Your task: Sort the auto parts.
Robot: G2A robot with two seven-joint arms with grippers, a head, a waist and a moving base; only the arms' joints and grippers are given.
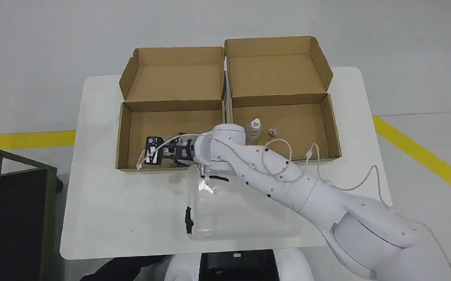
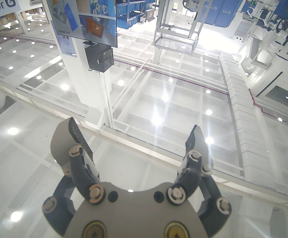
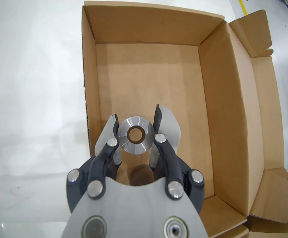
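Metal ring (image 3: 135,138) pinched in the right tool (image 3: 136,115), over a cardboard box (image 3: 146,74).

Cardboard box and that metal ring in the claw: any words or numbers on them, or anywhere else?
On the cardboard box: no print shows.
On the metal ring in the right gripper: no writing shows.
On the poster and the screen, left wrist view: print too small and blurred to read.

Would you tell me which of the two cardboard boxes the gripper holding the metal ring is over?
The left box in the top view: the right gripper holds the metal ring above its floor. The right box has small parts inside.
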